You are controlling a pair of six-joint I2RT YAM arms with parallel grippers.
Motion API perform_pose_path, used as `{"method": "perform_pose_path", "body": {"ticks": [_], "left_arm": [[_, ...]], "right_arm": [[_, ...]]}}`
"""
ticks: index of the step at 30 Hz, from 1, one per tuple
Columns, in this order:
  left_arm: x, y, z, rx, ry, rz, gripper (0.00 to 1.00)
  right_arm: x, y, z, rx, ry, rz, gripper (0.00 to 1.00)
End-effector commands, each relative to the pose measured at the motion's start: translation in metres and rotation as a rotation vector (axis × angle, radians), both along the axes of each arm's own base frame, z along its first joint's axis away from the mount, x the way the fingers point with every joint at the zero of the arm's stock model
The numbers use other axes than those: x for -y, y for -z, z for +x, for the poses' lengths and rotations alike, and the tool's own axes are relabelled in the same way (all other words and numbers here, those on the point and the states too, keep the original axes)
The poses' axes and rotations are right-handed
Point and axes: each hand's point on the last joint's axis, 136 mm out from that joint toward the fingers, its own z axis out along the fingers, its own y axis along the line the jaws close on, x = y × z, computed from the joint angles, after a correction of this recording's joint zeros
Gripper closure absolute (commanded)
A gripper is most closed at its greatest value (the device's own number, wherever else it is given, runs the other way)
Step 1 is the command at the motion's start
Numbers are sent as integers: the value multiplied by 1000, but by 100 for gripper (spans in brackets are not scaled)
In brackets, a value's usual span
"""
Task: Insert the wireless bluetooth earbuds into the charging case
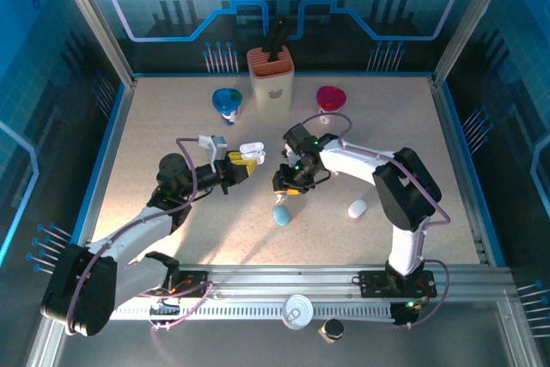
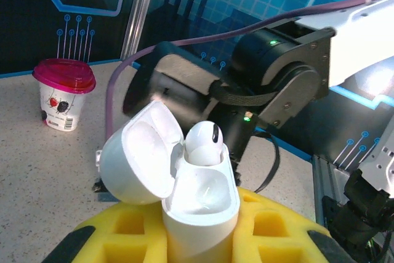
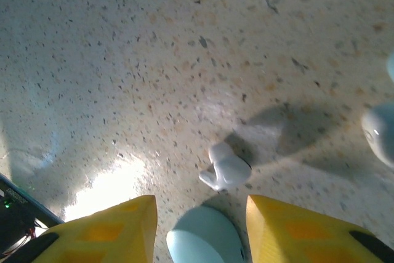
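My left gripper (image 2: pixel 200 217) is shut on the white charging case (image 2: pixel 200 198), held upright between its yellow fingers (image 2: pixel 280 229) with the lid (image 2: pixel 138 155) swung open to the left. One white earbud (image 2: pixel 204 143) sits in the far socket; the near socket is hollow. From above, the case (image 1: pixel 252 154) is left of centre. My right gripper (image 3: pixel 200 204) hangs open above the table, point down (image 1: pixel 288 185). A second earbud (image 3: pixel 225 169) lies loose on the table just beyond its fingertips.
A pale blue oval case (image 3: pixel 206 241) (image 1: pixel 281 214) lies below the right gripper's jaws. A white oval case (image 1: pixel 357 208) (image 3: pixel 380 132) lies to the right. At the back stand a blue cup (image 1: pixel 227 100), a pink-lidded cup (image 1: pixel 330 97) (image 2: pixel 63 93) and a tan holder (image 1: pixel 271 75).
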Motion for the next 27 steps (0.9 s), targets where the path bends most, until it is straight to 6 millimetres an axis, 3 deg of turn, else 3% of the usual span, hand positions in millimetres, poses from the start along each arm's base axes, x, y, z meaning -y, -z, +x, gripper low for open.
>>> {"method": "perform_pose_path", "body": {"ticks": [1, 13, 27], "left_arm": [[-3, -12, -8, 49, 11, -8, 100], [-7, -8, -19, 55, 3, 22, 100], [-8, -2, -22, 51, 2, 17, 100]], "right_arm": [[-10, 8, -9, -66, -21, -4, 59], [-2, 32, -14, -82, -28, -103, 62], [6, 45, -19, -73, -53, -134, 74]]}}
